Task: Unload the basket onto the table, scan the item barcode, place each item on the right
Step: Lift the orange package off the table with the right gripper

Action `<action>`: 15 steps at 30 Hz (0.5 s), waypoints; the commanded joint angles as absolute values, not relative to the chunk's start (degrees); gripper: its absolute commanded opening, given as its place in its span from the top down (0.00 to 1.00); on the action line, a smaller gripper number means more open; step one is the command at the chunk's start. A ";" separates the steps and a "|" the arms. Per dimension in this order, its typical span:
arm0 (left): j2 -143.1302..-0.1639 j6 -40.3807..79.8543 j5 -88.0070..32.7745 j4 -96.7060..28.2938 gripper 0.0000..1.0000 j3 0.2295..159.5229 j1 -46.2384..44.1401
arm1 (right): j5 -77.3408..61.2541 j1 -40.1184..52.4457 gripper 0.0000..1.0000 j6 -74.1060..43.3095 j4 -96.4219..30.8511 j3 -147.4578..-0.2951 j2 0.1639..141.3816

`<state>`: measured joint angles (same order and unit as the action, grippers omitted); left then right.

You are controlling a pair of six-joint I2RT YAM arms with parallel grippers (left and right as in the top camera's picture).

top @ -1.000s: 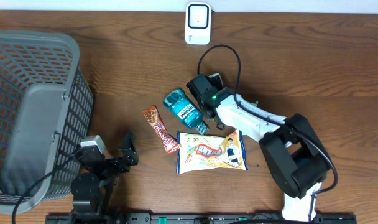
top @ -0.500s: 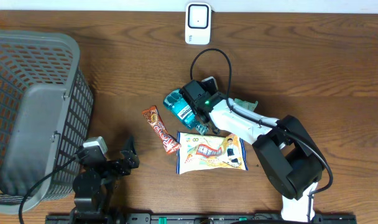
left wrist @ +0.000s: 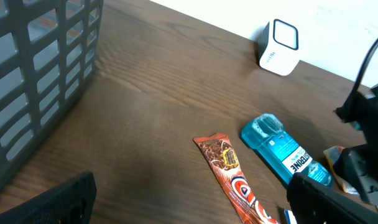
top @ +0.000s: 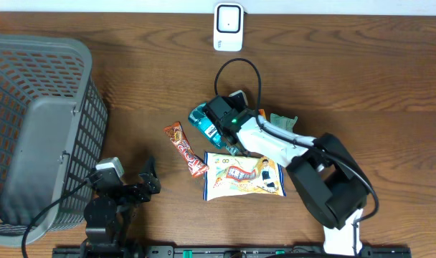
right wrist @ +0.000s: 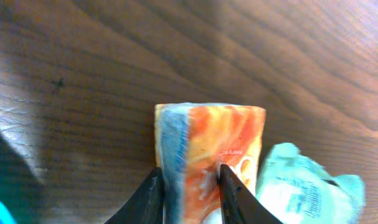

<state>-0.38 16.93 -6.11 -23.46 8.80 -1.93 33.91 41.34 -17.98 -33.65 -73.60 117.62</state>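
In the right wrist view an orange and blue packet (right wrist: 207, 146) lies on the wood, and my right gripper (right wrist: 189, 173) is closing on it, one finger on each side. From overhead only a corner of that packet (top: 261, 113) shows beside the right arm (top: 272, 136), which hides the fingers. The white scanner (top: 228, 27) (left wrist: 279, 46) stands at the table's far edge. My left gripper (left wrist: 192, 202) (top: 132, 185) rests wide open near the front edge, holding nothing.
A teal mouthwash bottle (top: 204, 120) (left wrist: 282, 149) lies partly under the right arm. A mint-green packet (right wrist: 304, 183) (top: 282, 120) touches the orange one. A red-brown candy bar (top: 185, 149) (left wrist: 229, 171) and a snack bag (top: 244, 174) lie nearer. A grey basket (top: 39, 129) fills the left.
The right arm has swung left over the mouthwash bottle, uncovering the orange and mint packets, and its fingers have closed in on the orange packet. The left arm has not moved.
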 commanded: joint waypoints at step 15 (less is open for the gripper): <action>-0.21 17.50 -6.68 -23.59 0.02 8.47 -1.74 | -5.02 30.85 0.99 -33.87 -68.97 -97.84 121.73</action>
<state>-0.36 16.95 -6.11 -23.59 8.80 -1.93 13.89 33.87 -28.38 -62.94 -89.52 121.10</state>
